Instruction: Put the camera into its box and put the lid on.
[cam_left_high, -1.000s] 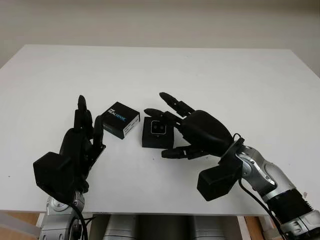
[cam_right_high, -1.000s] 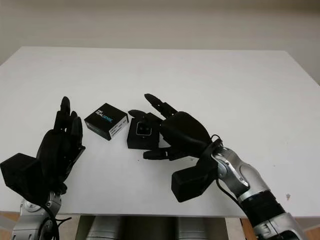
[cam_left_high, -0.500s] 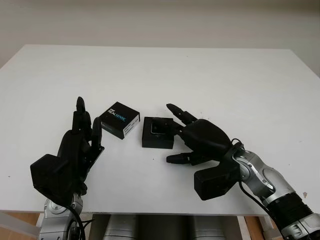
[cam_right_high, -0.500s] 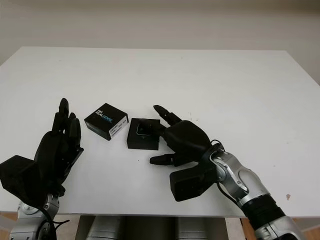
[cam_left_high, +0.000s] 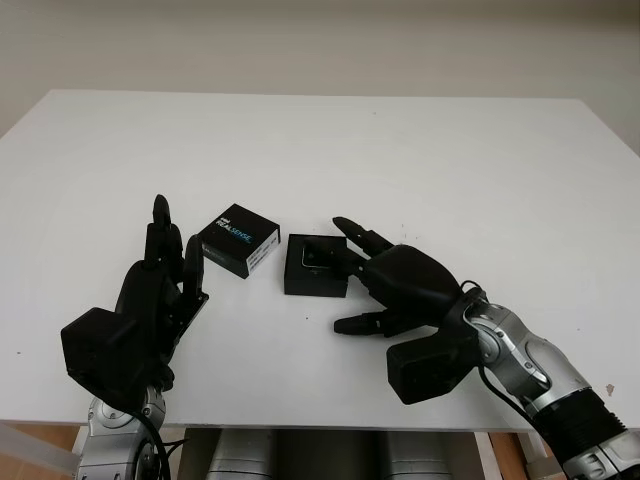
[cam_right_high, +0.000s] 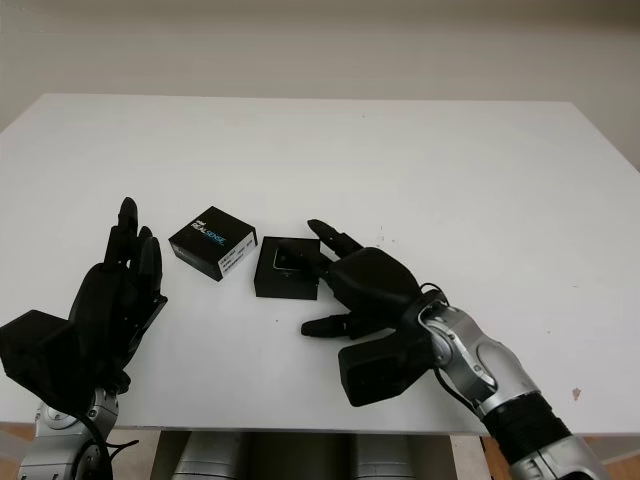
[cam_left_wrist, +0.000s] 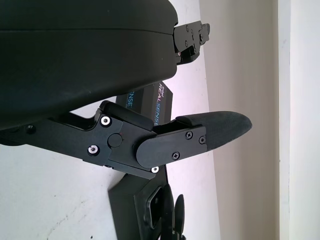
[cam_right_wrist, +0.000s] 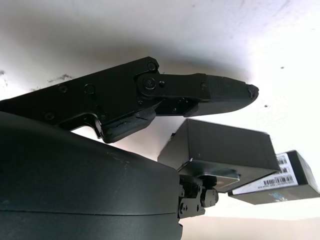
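Right robot hand (cam_left_high: 400, 285) sits open on the right side of the box (cam_left_high: 315, 266), its fingertips just by the box's right edge and grasping nothing. Left robot hand (cam_left_high: 160, 290) is also open, near and to the left of the box, holding nothing either. Inside the open black box lies the camera (cam_left_high: 318, 257), its small lens face up, so I'd judge the first half of the job done. Just beyond the box's left edge, close beside it on the white table (cam_left_high: 450, 160), sits the lid (cam_left_high: 240, 239), printed side up and untouched. What remains, as far as I can see, is lifting that lid and seating it over the box.
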